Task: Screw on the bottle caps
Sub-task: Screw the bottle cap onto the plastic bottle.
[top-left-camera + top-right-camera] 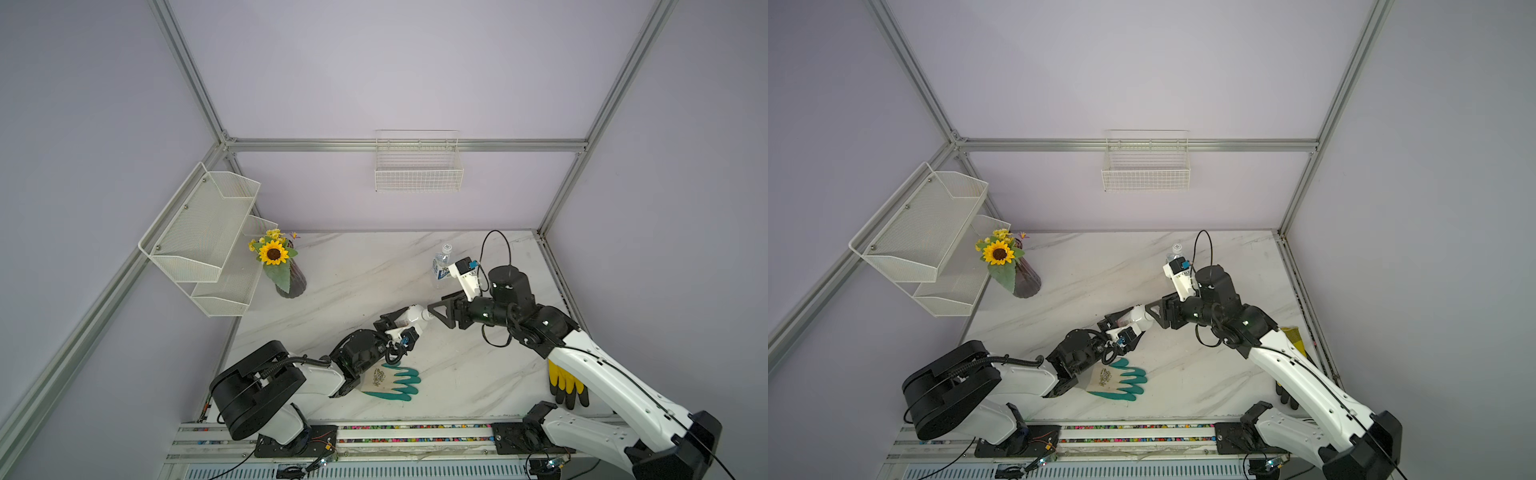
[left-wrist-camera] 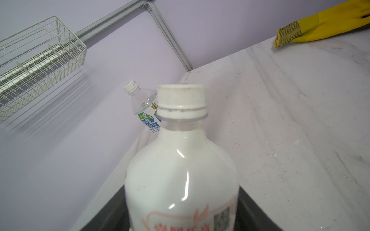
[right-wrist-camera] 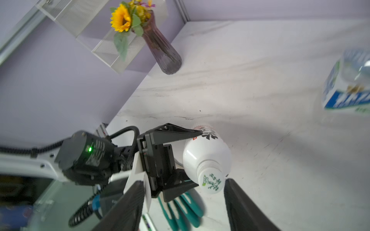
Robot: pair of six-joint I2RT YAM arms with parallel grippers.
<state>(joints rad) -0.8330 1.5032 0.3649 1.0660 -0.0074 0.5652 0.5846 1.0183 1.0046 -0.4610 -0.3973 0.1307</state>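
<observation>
White plastic, glossy: white bottle, small, wrapped in white with black characters and a red band, held above the table lying nearly level, mouth toward the right arm. Left gripper is clenched across its body, one finger on each side in the right wrist view. Cap, white with green print on top, sits on the neck. In the left wrist view it looks square and down to the collar ring, though how tight it is cannot be told. Right gripper is released, jaws spread to either side of the cap, one finger just beside its rim and the other well apart. Clear bottle, blue-and-white label, stands upright at the far right of the table, second cap in place on it. Handling, by judgement: both bottles are light and thin-walled, likely to dent or twist under a hard squeeze. The glossy wrap is probably slick, so the body grip belongs on the wide middle, firm but not crushing. The cap is stiff and small and is best taken across its side wall, jaws centred on the neck, since an off-centre pinch could slip off or tilt it on the thread.
</observation>
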